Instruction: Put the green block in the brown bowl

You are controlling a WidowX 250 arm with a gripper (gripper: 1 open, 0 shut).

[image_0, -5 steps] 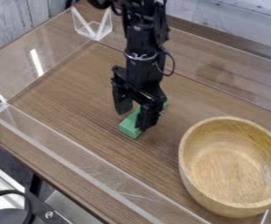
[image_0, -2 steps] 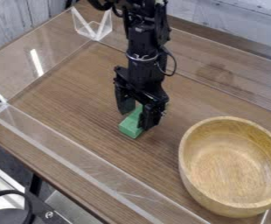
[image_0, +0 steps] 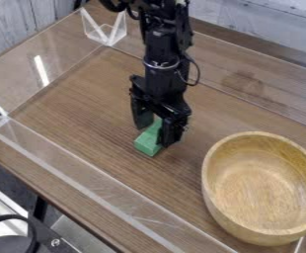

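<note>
The green block [image_0: 148, 142] lies on the wooden table, left of the brown bowl [image_0: 264, 187]. My black gripper [image_0: 156, 129] points straight down over the block, open, with one finger on each side of the block's far end. The fingers do not look closed on it. The light wooden bowl sits at the lower right with nothing in it.
A clear plastic wall [image_0: 77, 188] runs along the table's front and left edges. A clear folded stand [image_0: 106, 30] sits at the back left. The dark arm [image_0: 163, 40] rises from the gripper toward the top of the view.
</note>
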